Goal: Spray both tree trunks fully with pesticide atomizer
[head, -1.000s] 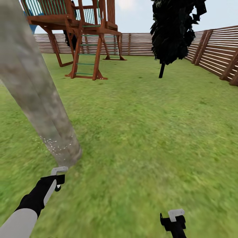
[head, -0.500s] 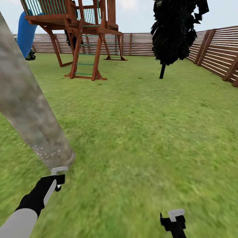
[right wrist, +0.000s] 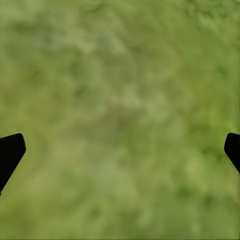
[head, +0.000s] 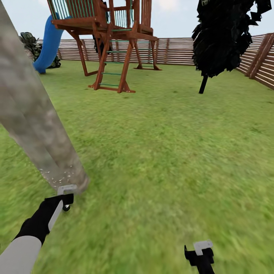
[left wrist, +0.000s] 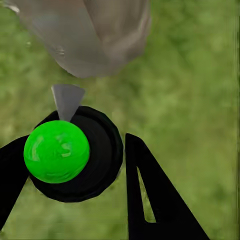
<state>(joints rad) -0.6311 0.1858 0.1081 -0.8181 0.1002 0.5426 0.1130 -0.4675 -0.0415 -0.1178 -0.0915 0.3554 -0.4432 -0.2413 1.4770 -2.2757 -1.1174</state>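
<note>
A thick mottled grey-brown tree trunk [head: 34,114] slants down the left of the head view to its base in the grass. Tiny white pesticide specks [head: 57,176] dot the bark just above the base. My left gripper [head: 62,199] hangs right in front of that base, shut on the pesticide atomizer [left wrist: 57,150], a black round body with a bright green cap. Its grey nozzle [left wrist: 66,100] points at the trunk [left wrist: 95,35]. My right gripper [head: 201,253] is open over bare grass, with its fingers far apart in the right wrist view [right wrist: 122,142].
A wooden play tower [head: 114,45] with a blue slide [head: 47,45] stands at the back. A thin-trunked dark-leaved small tree [head: 224,34] is at the back right. A brown slat fence [head: 262,57] closes the lawn. Open grass [head: 163,152] lies ahead and to the right.
The whole head picture has shifted right, so the camera has turned left; more of the blue slide shows. My right arm keeps its place in the view; the left has moved slightly up.
</note>
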